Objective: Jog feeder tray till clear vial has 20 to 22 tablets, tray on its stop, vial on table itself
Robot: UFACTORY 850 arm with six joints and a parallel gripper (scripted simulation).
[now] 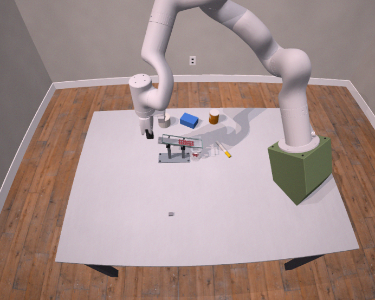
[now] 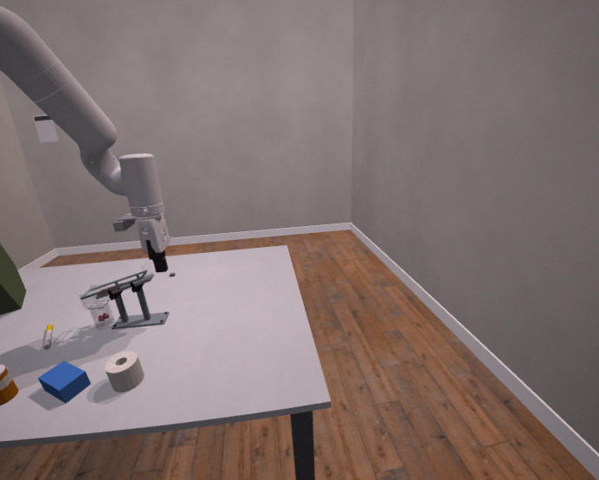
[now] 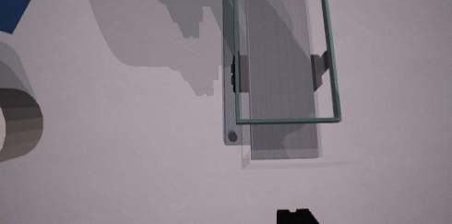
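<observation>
The hand (image 1: 148, 134) hangs with its dark fingers pressed together on nothing, just off the raised end of the feeder tray (image 1: 173, 139) and apart from it. A pinched fingertip makes a narrow, stiff pusher, which suits nudging a tray better than gripping it.

The tray is a clear, green-rimmed trough on two dark posts over a grey base plate (image 1: 163, 158); it slopes down away from the hand, so tablets slide toward the far lip. The red tablets (image 1: 185, 141) sit bunched in rows near that lower end. Under the lip stands the clear vial (image 2: 99, 311), upright on the table (image 1: 194, 226), placed to catch what falls; a few red tablets already lie in its bottom (too small to count), seemingly well short of twenty.

Behind lie a roll of tape (image 2: 124, 370), a blue box (image 1: 188, 119) and an amber pill bottle (image 1: 214, 116), and to the right a yellow-tipped marker (image 1: 223, 149), all away from the feeder.
</observation>
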